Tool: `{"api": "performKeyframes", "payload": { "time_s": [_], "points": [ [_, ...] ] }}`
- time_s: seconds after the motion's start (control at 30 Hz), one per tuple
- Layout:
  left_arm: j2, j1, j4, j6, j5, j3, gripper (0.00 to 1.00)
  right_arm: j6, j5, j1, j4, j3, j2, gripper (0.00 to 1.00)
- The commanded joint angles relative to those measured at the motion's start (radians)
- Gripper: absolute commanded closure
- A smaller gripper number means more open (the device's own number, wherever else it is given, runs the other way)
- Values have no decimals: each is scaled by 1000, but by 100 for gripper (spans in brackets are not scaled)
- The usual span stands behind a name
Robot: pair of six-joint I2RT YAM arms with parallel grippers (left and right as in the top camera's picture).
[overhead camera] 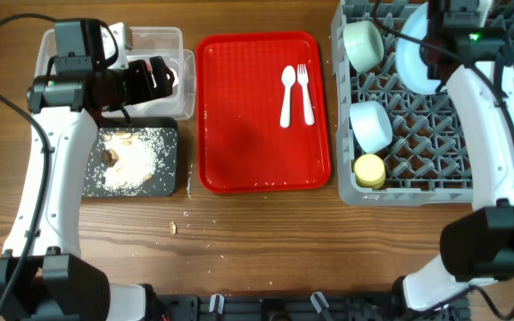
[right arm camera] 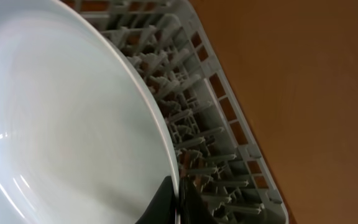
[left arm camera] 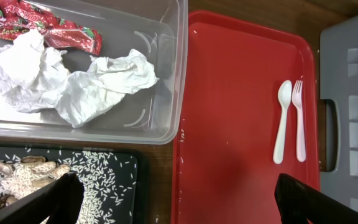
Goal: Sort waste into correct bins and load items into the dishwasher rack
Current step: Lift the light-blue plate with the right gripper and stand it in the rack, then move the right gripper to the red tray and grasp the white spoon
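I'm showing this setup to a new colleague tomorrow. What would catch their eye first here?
The bright red tray at the table's middle stands out, bare but for a white spoon and fork. To its right, at the big grey dishwasher rack, the right gripper pinches the light-blue plate by its rim. On the left, white rice scraps cover the black tray.

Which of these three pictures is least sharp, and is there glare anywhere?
Overhead: sharp, evenly lit, a faint sheen on the red tray. Left wrist: tissue crisp, the fingers dark and soft at the bottom edge. Right wrist: least sharp; the plate is a smooth blur with pale highlights, the rack slightly soft.
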State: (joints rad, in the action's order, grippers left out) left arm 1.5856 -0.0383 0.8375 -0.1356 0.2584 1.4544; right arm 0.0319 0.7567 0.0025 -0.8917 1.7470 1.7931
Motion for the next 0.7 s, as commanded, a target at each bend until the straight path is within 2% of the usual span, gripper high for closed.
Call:
{"api": "performKeyframes", "payload": {
  "time_s": [0.0,0.23,0.27,0.3,0.37,0.43,0.53,0.67],
  "points": [
    [-2,3,-2,9,-6,16,0,-58,29,-18,34,-6,69,96],
    [-2,3,-2,9,-6,16,0,-143,14,-22,106,-6,147,95],
    [-2,3,-2,9,-6,16,0,-157,-8,-22,110,-6,158,92],
    [-2,3,-2,9,-6,16,0,-163,-34,-22,110,-6,167,84],
    [-2,3,-2,9,-6,16,0,-162,-92,-22,110,-6,175,59],
    [-2,3,-2,9,-6,16,0,-159,-148,-22,111,-6,174,43],
    [-2,3,-2,9,-6,16,0,-159,-222,-22,117,0,156,24],
    [-2,3,-2,9,-6,16,0,-131,-354,-21,93,21,106,13]
  ]
}}
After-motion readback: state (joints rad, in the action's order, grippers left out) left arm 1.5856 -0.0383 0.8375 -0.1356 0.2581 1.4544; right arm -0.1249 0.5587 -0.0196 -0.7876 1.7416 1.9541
